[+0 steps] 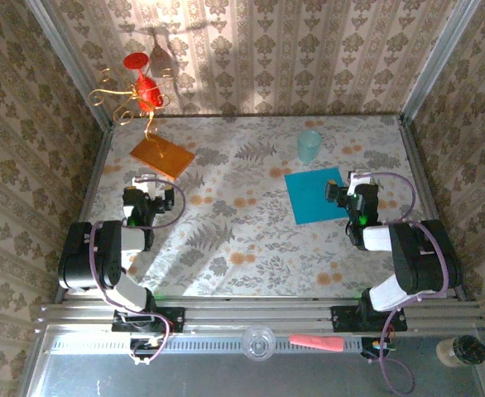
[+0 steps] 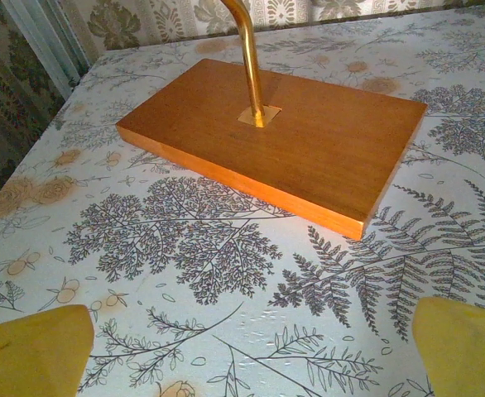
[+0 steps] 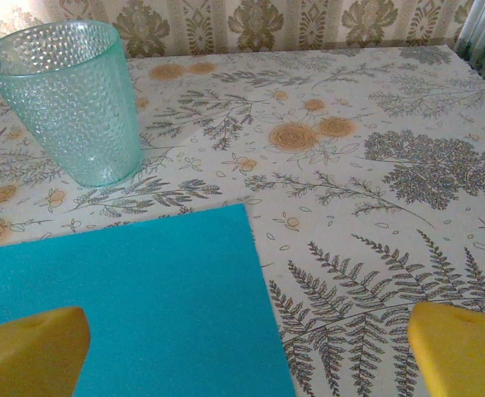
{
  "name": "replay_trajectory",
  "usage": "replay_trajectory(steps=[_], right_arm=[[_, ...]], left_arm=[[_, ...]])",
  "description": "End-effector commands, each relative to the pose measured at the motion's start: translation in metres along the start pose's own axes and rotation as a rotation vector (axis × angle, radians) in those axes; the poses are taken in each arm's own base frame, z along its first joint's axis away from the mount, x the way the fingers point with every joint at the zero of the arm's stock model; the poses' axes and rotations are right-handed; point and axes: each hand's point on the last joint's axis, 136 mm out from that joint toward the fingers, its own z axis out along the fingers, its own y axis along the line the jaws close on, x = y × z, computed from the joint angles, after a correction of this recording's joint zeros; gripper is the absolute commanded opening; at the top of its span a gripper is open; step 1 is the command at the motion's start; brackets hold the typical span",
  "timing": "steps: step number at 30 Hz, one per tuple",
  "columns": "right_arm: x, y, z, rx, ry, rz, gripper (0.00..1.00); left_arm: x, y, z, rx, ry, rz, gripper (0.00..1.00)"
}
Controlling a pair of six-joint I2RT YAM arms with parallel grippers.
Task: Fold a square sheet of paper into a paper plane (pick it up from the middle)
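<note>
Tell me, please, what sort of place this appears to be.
Probably a staged robot test booth, not a real room: wallpapered panels in a metal frame box in a table with a fern-print cover, and the left arm and right arm are bolted to a rail at its near edge.

My sheet (image 3: 135, 306) is matt paper, finely grained. The cup (image 3: 69, 99) looks like translucent, dimpled plastic. The slab (image 2: 276, 141) is smooth, satin wood, its rod (image 2: 249, 58) glossy brass. The table (image 2: 226, 273) wears a faintly shiny printed covering.
</note>
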Motion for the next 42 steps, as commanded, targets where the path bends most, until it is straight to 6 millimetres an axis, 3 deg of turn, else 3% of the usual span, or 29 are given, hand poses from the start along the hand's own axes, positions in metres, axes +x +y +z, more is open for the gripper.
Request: replay_trajectory(steps=[1, 7, 10, 17, 21, 25, 30, 34, 40, 42], right_arm=[[-0.003, 0.004, 0.002, -0.017, -0.008, -0.010, 1.00], [-0.004, 0.003, 0.000, -0.014, -0.020, -0.008, 1.00], [-0.017, -0.003, -0.012, 0.011, -0.048, 0.005, 1.00], [-0.065, -0.022, -0.042, 0.122, 0.008, 0.158, 1.00], [-0.059, -0.011, -0.054, 0.080, 0.175, 0.280, 1.00], [-0.047, 0.017, -0.059, -0.037, 0.355, 0.366, 1.00], [-0.022, 0.056, -0.058, -0.180, 0.620, 0.431, 1.00], [-0.002, 0.070, -0.044, -0.179, 0.740, 0.431, 0.91], [0.020, 0.083, -0.015, -0.166, 0.857, 0.418, 0.63], [0.027, 0.083, -0.006, -0.156, 0.865, 0.408, 0.60]], left_arm=[[-0.008, -0.001, 0.002, 0.012, -0.019, -0.008, 1.00], [-0.008, 0.004, 0.001, -0.013, -0.025, -0.019, 1.00], [-0.014, 0.006, -0.011, -0.028, -0.072, -0.022, 1.00], [-0.057, 0.018, -0.043, -0.095, -0.055, -0.098, 1.00], [-0.082, 0.020, -0.065, -0.085, 0.061, -0.362, 1.00], [-0.097, -0.004, -0.076, 0.053, 0.134, -0.486, 1.00], [-0.092, -0.052, -0.079, 0.291, 0.251, -0.610, 1.00], [-0.081, -0.105, -0.080, 0.412, 0.346, -0.575, 1.00], [-0.062, -0.181, -0.086, 0.475, 0.488, -0.474, 1.00], [-0.056, -0.206, -0.088, 0.496, 0.530, -0.460, 1.00]])
